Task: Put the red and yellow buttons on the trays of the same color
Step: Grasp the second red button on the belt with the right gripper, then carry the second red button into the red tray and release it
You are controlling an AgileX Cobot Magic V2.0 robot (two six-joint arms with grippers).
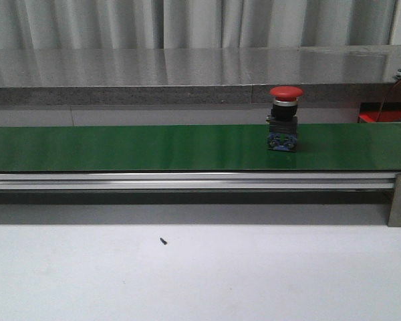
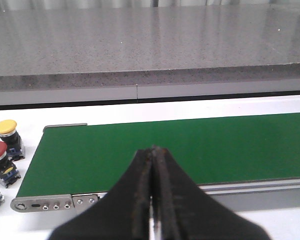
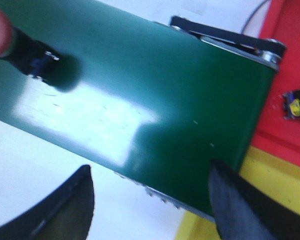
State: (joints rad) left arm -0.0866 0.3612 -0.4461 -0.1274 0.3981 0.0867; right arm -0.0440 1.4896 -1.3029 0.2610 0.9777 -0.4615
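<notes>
A red button (image 1: 285,118) stands on the green belt (image 1: 154,147), not yet placed on a tray. The left gripper (image 2: 152,165) is closed and empty; the right gripper (image 3: 150,200) gapes wide, empty.

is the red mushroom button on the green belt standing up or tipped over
Upright. In the front view the red mushroom-head push button rests on its base on the green conveyor belt, cap on top.

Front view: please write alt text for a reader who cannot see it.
A red button stands upright on a green conveyor belt, toward the right. Beyond the belt runs a grey stone counter; in front lies a white table. No fingers are visible.
</notes>
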